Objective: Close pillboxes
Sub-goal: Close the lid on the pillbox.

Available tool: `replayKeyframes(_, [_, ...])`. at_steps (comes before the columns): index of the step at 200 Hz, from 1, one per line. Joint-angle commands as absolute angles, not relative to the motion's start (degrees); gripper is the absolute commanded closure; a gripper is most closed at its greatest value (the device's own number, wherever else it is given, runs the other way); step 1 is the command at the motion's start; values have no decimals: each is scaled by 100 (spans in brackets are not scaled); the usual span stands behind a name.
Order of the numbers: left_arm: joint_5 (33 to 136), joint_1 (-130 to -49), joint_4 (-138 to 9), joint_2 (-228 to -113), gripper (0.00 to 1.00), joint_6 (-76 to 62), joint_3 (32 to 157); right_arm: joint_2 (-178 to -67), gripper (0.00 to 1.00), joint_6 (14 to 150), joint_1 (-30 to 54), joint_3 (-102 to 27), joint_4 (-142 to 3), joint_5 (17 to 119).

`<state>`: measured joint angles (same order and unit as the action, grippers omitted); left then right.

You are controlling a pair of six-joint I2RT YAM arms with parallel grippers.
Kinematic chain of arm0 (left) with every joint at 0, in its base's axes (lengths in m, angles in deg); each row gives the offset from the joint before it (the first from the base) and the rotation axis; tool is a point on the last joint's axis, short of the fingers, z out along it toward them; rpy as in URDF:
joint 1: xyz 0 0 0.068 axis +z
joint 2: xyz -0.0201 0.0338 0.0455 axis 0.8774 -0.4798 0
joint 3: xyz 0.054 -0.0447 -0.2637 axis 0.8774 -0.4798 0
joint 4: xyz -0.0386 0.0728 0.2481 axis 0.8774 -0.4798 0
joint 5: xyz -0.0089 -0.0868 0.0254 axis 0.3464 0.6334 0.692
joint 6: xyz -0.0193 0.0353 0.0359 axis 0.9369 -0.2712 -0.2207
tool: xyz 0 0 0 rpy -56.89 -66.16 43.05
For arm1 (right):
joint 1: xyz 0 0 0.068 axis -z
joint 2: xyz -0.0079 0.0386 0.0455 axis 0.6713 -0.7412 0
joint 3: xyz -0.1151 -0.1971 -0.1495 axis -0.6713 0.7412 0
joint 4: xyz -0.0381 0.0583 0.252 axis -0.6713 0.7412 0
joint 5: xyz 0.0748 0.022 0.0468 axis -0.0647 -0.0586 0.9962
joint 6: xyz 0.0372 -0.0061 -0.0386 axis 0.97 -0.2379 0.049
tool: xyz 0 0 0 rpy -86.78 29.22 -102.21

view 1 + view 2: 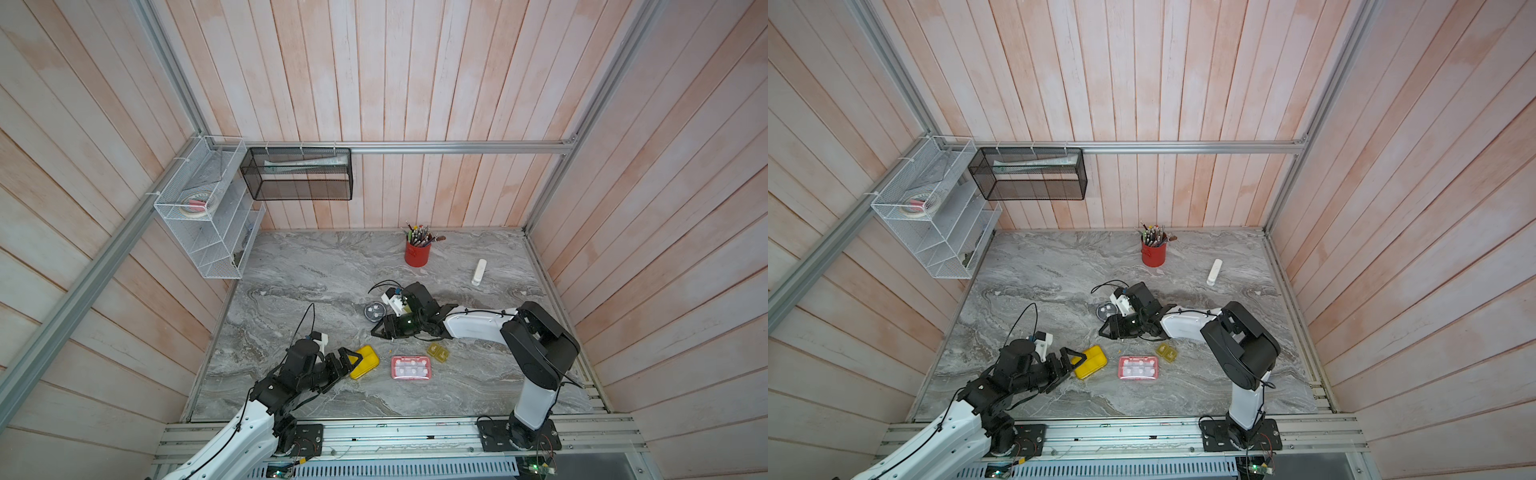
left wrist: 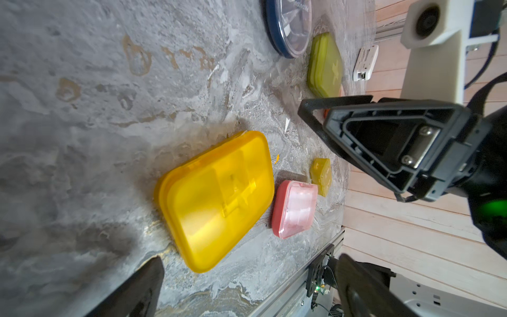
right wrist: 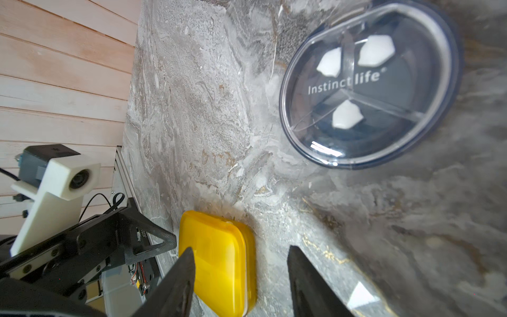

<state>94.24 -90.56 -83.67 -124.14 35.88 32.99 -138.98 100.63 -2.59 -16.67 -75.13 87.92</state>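
Veined grey marble tabletop [image 1: 299, 282] lies beyond both arms. The left gripper [image 1: 351, 362], jaws wide and empty, has the glossy yellow pillbox [image 2: 216, 200], a shut rounded slab, just ahead. The right gripper [image 1: 379, 330], half-spread, holds nothing. The round dark pillbox [image 3: 367, 85], clear-lidded with 3 white pieces inside, lies just beside it. Only the left wrist view clearly shows the lime-olive pillbox [image 2: 325, 66].

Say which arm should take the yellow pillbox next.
Left: the left gripper, jaws open, sits right at the yellow pillbox; the right gripper hovers farther off, beside the round dark pillbox.
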Motion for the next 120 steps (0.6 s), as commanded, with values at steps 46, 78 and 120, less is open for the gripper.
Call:
replayKeyframes(46, [9334, -9033, -7942, -12862, 0, 3395, 3154, -13829, 44, 9999, -244, -1601, -7399, 8775])
replayKeyframes(78, [9251, -9033, -7966, -12916, 0, 3396, 3137, -13846, 44, 9952, -247, -1592, -7342, 8803])
replayKeyframes(120, [9263, -9033, -7784, -13103, 0, 3422, 3116, -13842, 44, 9952, -245, -1513, -7333, 8845])
